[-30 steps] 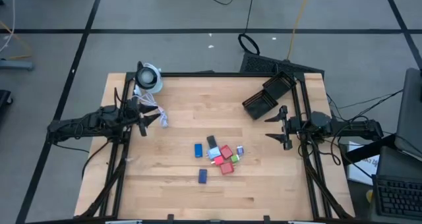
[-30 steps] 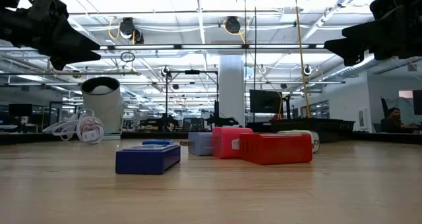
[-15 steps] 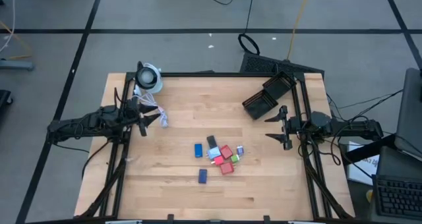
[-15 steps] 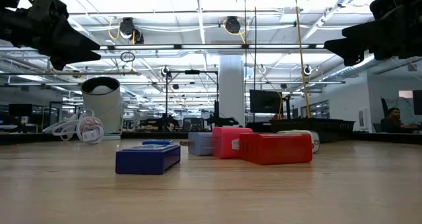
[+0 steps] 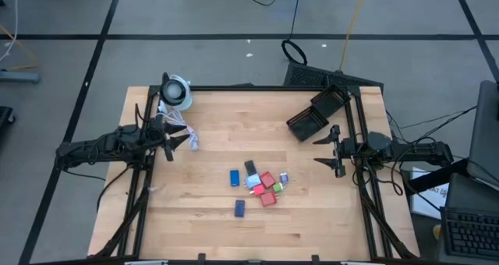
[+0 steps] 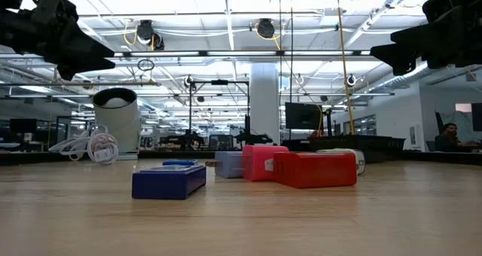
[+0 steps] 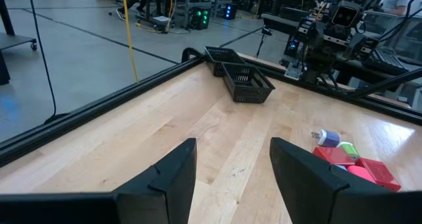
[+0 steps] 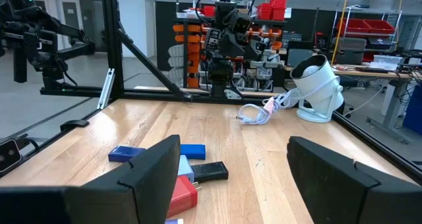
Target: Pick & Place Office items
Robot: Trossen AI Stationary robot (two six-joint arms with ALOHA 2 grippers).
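Pale wooden boards make up the table (image 5: 210, 234), framed by a black rail, with grey floor around it. Near the middle of the table, a little toward the front edge, lie the office items (image 5: 261, 185): small flat blocks bunched together, red, pink, green, black and pale lilac ones touching or just beside one another, one blue block (image 5: 234, 178) at the cluster's left side and another blue block (image 5: 240, 209) a bit apart toward the front. The left gripper (image 5: 169, 139) hangs above the table's left edge, its fingers parted with nothing between them, near a white coiled cable (image 5: 182, 134) and a round white-and-black device (image 5: 175, 91) at the far left corner. The right gripper (image 5: 334, 150) hangs above the right edge, its fingers spread wide and empty, well apart from the blocks. Two black mesh baskets (image 5: 313, 114) sit at the far right corner.
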